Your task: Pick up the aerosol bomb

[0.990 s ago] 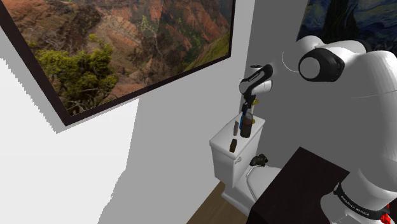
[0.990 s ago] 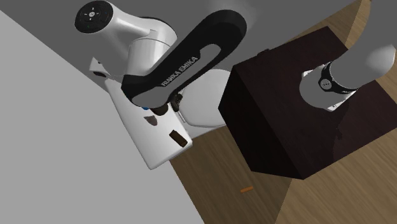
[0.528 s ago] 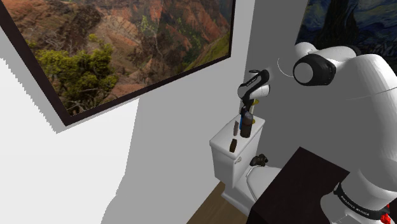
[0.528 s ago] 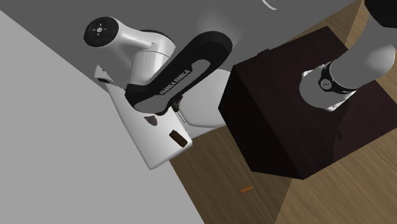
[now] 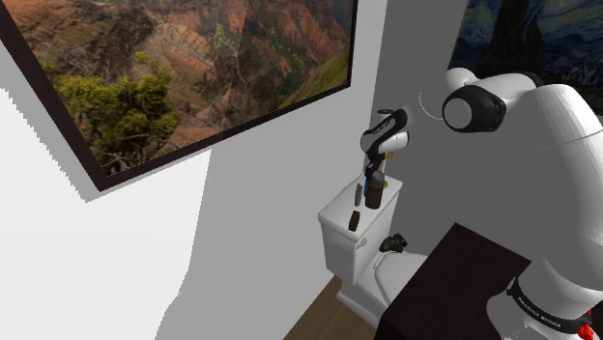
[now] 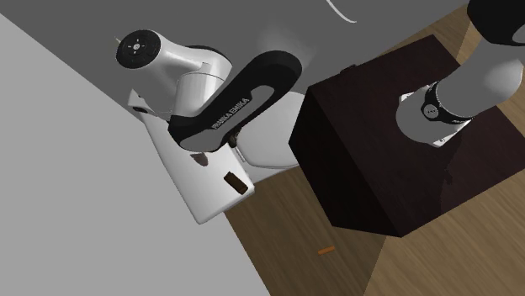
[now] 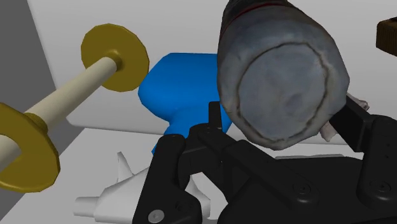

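Gripper (image 7: 284, 119) is straddling the aerosol can (image 7: 280, 73) (grey-topped, standing upright on the white toilet tank (image 5: 334, 234)); can is sitting within its span, actual clamping cannot be told.

A home bathroom is indicated by a white toilet (image 5: 340, 243), a framed landscape (image 5: 193, 68) on the wall (image 5: 280, 188), and a wooden floor (image 6: 471, 252).
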### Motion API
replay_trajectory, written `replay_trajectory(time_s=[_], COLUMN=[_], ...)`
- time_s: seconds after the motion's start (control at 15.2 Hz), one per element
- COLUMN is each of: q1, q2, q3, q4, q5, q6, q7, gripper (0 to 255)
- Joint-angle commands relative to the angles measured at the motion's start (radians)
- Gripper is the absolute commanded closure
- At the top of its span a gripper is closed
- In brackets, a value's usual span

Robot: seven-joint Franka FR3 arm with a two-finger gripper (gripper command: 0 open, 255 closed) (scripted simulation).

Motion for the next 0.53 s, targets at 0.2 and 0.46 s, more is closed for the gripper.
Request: replay_trajectory(time_s=[0.2, 0.46], q1=[0.0, 0.004], q2=[0.0, -0.03], q3=[-0.001, -0.006], q4=[-0.002, -0.008], q5=[0.0, -0.005], q6=[0.001, -0.023], q7=[0.0, 0.002], gripper=[255, 255])
